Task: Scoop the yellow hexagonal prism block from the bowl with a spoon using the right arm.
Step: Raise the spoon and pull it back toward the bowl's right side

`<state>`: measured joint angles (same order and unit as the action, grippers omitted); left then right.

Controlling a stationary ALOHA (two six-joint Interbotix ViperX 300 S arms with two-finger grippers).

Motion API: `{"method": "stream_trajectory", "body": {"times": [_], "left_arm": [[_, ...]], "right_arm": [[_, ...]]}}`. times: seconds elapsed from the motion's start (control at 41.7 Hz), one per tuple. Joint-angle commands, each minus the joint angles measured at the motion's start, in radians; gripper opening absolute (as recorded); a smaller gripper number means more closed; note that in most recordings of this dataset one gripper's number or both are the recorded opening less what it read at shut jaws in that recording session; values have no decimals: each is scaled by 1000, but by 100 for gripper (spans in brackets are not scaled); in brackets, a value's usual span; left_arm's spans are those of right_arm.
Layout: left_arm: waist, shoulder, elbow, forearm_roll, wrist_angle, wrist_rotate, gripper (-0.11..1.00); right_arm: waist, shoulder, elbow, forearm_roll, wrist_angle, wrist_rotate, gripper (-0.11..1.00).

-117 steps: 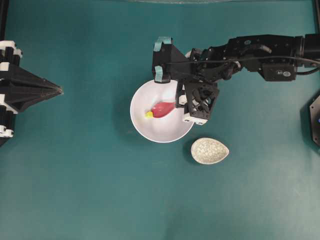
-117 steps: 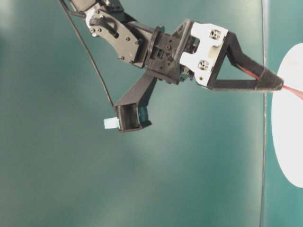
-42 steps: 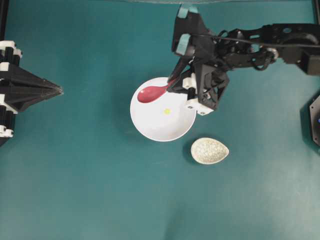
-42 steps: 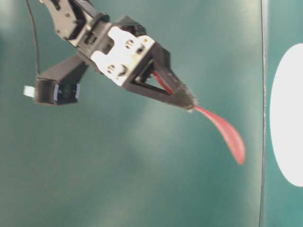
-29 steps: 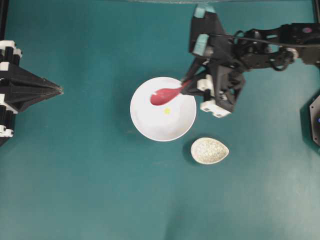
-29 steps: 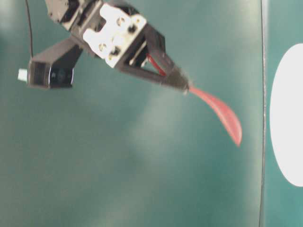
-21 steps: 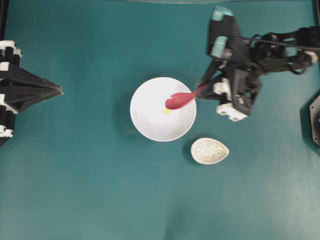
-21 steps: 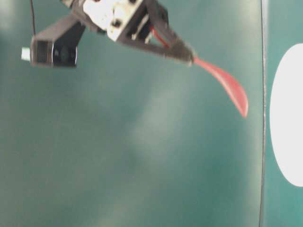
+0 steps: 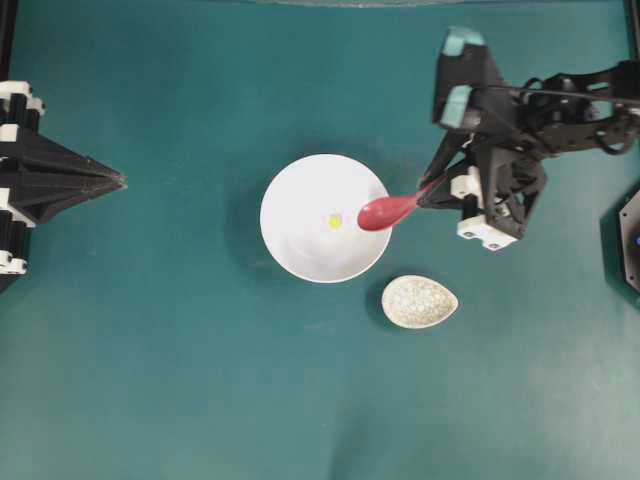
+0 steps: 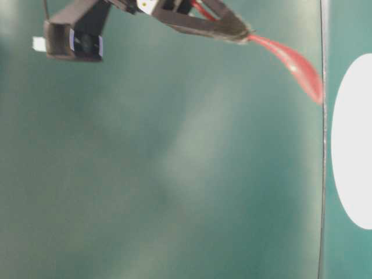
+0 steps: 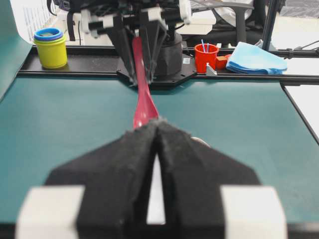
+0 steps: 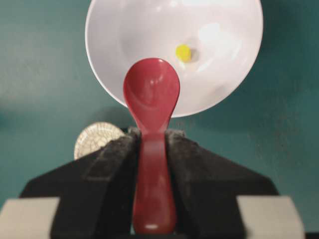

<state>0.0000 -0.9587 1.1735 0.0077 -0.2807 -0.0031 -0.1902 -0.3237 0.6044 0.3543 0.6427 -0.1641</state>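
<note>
R gripper clamped on glossy red spoon over round white bowl's rim, tiny yellow block inside, speckled oval dish beside; L gripper fingers together.

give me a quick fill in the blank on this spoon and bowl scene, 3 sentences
1. The spoon is gripped by the ____ gripper.
2. The yellow block lies inside the white ____.
3. The scoop of the spoon holds ____.

Missing words: right; bowl; nothing
</note>
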Motion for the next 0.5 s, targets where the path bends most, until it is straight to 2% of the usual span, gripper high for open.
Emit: {"method": "stream_trajectory", "body": {"times": [0.0,0.144,0.479], "left_arm": [[0,9,-29,3,-9,2,3],[0,9,-28,3,-9,2,3],[0,9,-29,3,-9,2,3]], "right_arm": [[-6,20,-52,-6,31,3,25],[-6,75,-84,-26,64,3,25],[-5,152,-123,-26,75,11,25]]}}
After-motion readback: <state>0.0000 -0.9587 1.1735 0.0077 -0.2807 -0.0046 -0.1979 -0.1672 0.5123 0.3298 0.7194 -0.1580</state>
